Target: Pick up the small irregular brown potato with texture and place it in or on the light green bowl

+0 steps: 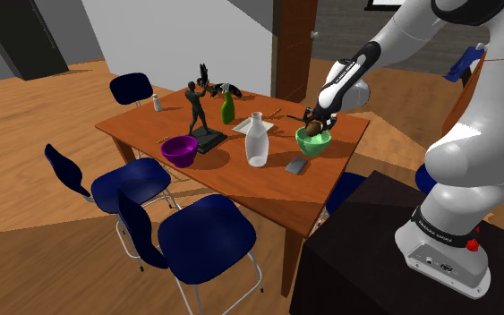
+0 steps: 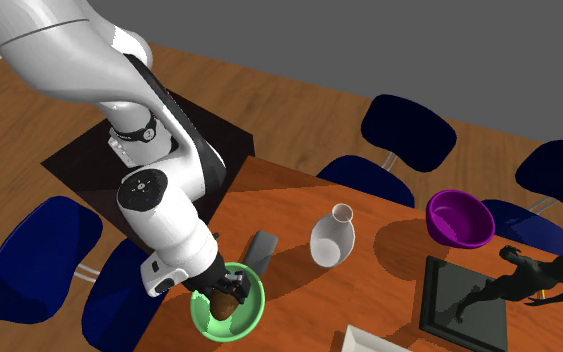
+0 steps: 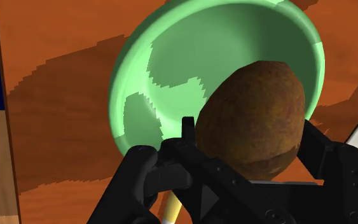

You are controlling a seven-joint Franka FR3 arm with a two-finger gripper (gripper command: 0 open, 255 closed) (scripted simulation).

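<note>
A rough brown potato [image 3: 254,121] sits clasped between the black fingers of my gripper [image 3: 250,139], directly above the inside of the light green bowl [image 3: 171,70]. In the shoulder view the gripper [image 1: 315,123] hangs just over the bowl [image 1: 313,141] near the table's right edge, and the potato [image 1: 313,131] is at the rim's height. The second exterior view has the gripper [image 2: 224,290] reaching down into the bowl [image 2: 255,300] with the potato [image 2: 227,308] inside its outline.
On the wooden table [image 1: 241,183] stand a white bottle [image 1: 256,139], a purple bowl [image 1: 179,149], a dark statue [image 1: 196,112], a green bottle [image 1: 228,107] and a flat grey object [image 1: 296,165] beside the green bowl. Blue chairs [image 1: 207,234] ring the table.
</note>
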